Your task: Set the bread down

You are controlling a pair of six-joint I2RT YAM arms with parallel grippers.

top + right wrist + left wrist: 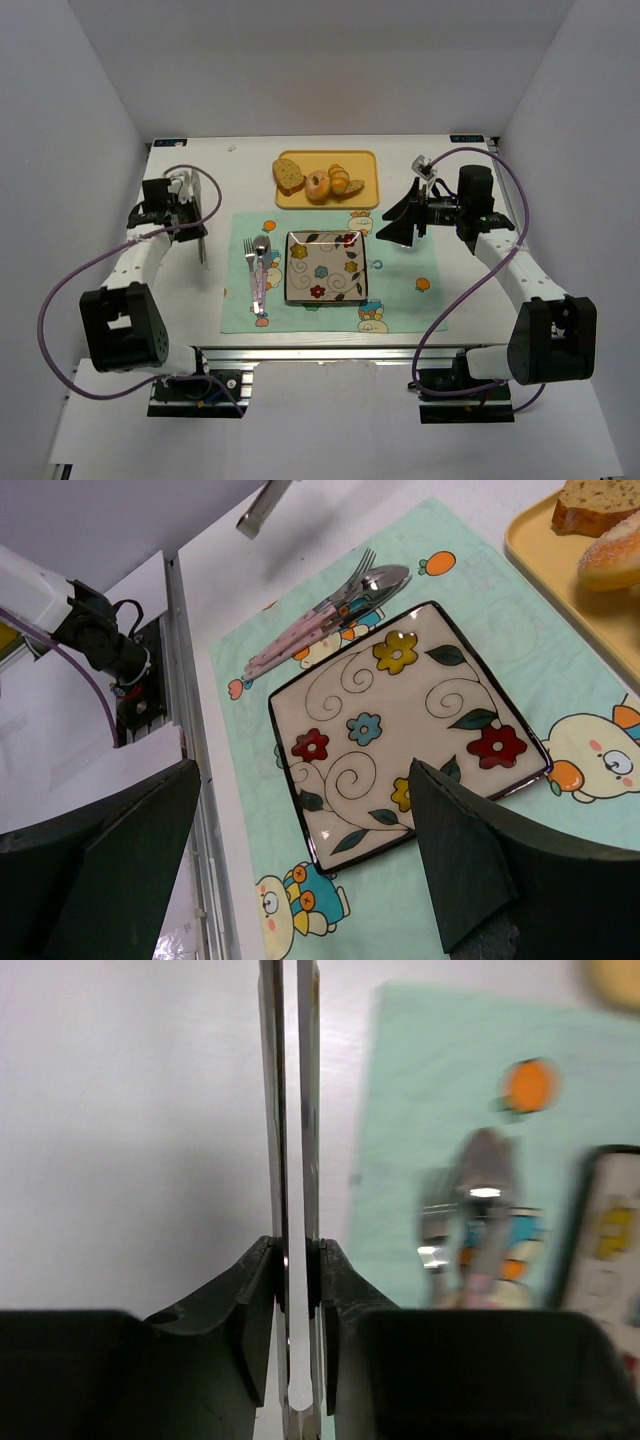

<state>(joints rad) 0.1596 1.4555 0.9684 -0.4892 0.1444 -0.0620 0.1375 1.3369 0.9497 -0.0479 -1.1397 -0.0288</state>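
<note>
Pinching metal tongs (272, 1110) in my left gripper (297, 1250), fingers closed on both blades, I hover left of the patterned plate (325, 268). The bread (353, 188) lies on the yellow tray (365, 160) beyond the plate's far edge (tray's left end), well apart from me. My right gripper (302, 770) gapes wide, right of the plate.

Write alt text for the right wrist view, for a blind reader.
The right arm's two dark fingers, spread wide, frame a square flower-patterned plate on a pale green placemat. A fork and spoon lie beside the plate, and a yellow tray corner with baked goods shows at upper right.
</note>
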